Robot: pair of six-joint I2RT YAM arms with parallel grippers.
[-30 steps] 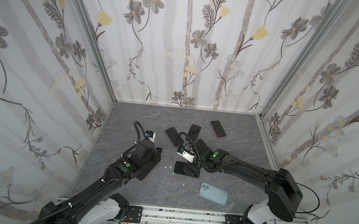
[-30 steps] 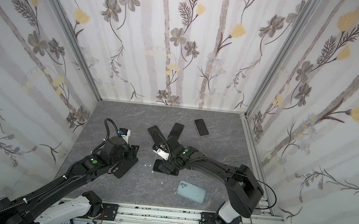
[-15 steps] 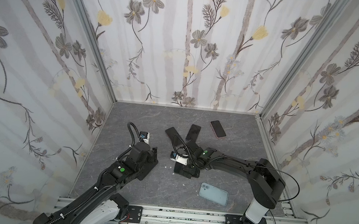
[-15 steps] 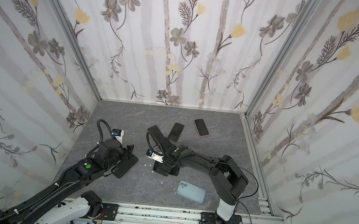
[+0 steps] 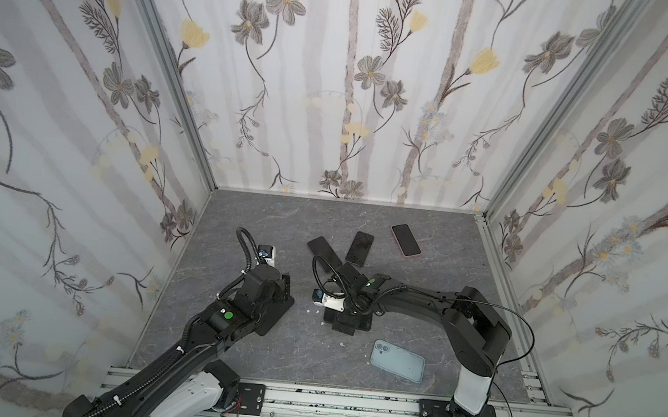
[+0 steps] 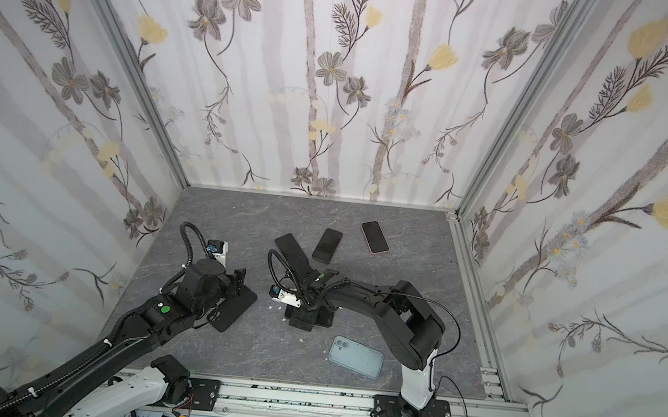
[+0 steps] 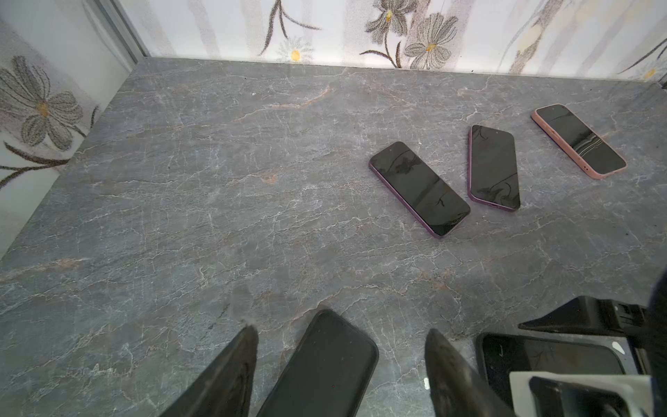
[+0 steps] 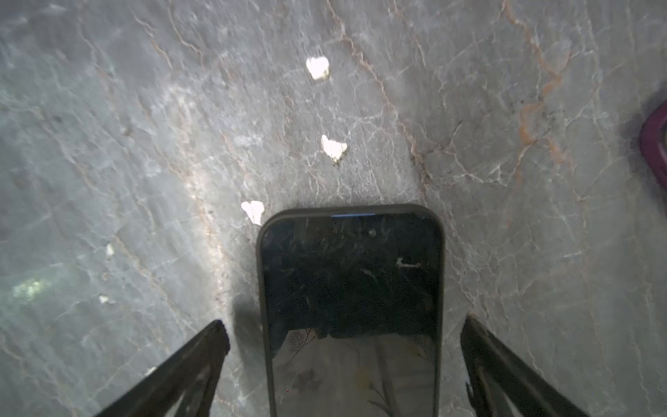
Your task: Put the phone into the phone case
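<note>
Your left hand (image 7: pixel 341 333) hangs low over the grey marble-patterned counter (image 7: pixel 216 180). Its fingers (image 7: pixel 231 368) are spread part-way, one on each side of a matte black round-cornered slab (image 7: pixel 325 368) lying flat. Bare counter shows in the gap on both sides, so this hand grips nothing. You cannot tell from these views whether that slab is a case or a phone lying face down.

Your right hand (image 8: pixel 344 323) is spread wide astride a glossy dark-screened phone in a black rim (image 8: pixel 350 274), which lies flat, screen up, near the middle of the counter. Both fingers stand clear of its edges, so nothing is held there either. Small white crumbs (image 8: pixel 334 148) lie just beyond the phone's end.

Farther back, a purple-edged phone (image 5: pixel 324 251) and a second purple-edged phone (image 5: pixel 360 248) lie close together, screens up. A pink-cased phone (image 5: pixel 405 240) lies apart from them, toward the right rear. A pale blue phone-shaped shell (image 5: pixel 397 359) with camera rings in one corner lies near the front edge, apart from your right hand.
</note>
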